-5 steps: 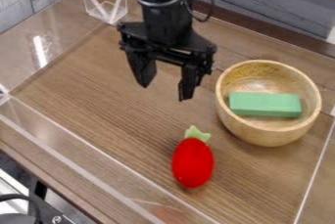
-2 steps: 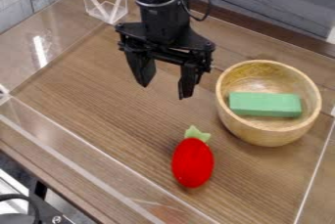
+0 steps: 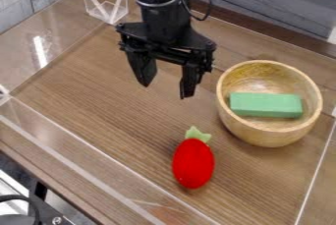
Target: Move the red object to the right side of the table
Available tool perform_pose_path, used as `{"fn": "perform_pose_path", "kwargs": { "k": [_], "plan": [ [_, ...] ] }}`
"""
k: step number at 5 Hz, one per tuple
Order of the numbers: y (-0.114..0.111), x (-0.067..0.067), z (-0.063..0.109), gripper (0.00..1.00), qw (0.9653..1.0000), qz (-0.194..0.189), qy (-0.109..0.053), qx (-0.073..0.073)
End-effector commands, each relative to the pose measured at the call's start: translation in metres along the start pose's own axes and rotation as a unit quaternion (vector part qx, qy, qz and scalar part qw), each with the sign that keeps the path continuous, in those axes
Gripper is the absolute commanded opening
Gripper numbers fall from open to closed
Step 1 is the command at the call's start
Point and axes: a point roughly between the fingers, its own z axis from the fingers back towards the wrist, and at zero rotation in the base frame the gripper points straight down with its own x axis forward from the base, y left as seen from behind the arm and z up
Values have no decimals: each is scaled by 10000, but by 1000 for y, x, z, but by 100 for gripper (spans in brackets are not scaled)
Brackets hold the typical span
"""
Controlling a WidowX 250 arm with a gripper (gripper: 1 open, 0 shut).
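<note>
The red object [image 3: 194, 162], a strawberry-shaped toy with a green stem, lies on the wood-grain table [image 3: 92, 101] near the front, right of centre. My black gripper [image 3: 165, 80] hangs open above the table's middle, well behind the toy and up-left of it, with nothing between its fingers [image 3: 140, 70].
A round wooden bowl [image 3: 270, 121] holding a green rectangular block [image 3: 266, 103] stands at the right, just beside the gripper. Low clear acrylic walls [image 3: 33, 121] edge the tabletop. A clear angular piece [image 3: 105, 8] sits at the back left.
</note>
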Motion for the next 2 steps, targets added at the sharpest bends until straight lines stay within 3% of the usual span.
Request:
{"fn": "perform_pose_path", "kwargs": {
  "k": [1,2],
  "plan": [
    [2,4,2,100,10000,59,-65,4],
    [2,4,3,100,9999,68,-95,-12]
  ]
}}
